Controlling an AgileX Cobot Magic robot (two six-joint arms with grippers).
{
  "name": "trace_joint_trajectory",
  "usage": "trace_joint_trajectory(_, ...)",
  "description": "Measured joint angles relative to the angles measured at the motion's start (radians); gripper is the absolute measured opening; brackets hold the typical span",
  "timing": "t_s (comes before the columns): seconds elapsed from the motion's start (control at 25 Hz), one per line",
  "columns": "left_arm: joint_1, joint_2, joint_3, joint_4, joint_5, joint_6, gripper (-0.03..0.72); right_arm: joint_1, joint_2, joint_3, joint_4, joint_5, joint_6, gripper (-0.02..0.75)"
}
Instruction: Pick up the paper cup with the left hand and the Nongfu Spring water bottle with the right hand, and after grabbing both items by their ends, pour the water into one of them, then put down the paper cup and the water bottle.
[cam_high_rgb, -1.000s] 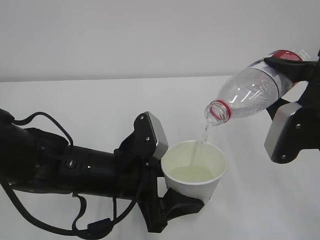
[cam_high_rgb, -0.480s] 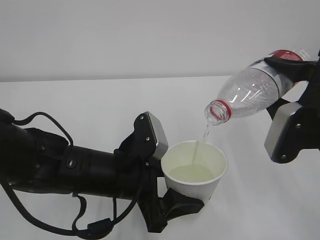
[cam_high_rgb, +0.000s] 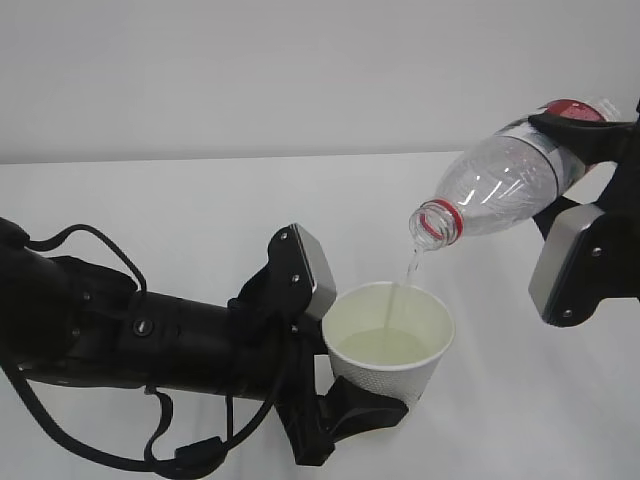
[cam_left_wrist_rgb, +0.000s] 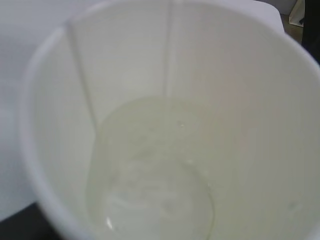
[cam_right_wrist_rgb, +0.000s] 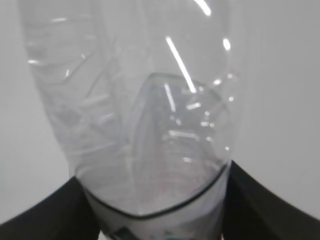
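A thin stream of water (cam_high_rgb: 408, 270) falls from the mouth of the Nongfu Spring water bottle (cam_high_rgb: 500, 186) into the paper cup (cam_high_rgb: 389, 342) — the cup stands upright above the white table (cam_high_rgb: 200, 200), partly filled. The left hand (cam_high_rgb: 340, 405) clamps the cup near its base. The right hand (cam_high_rgb: 590, 150) grips the bottle at its labelled rear end, tilting it neck-down toward the cup — the neck just above the rim, not touching.
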Motion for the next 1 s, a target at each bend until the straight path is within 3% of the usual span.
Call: trace_joint_trajectory(1.0,0.000,0.000,0.000,-0.002,0.001,0.000,0.535,0.000,0.000,0.000,0.002,0.000,0.000,0.473)
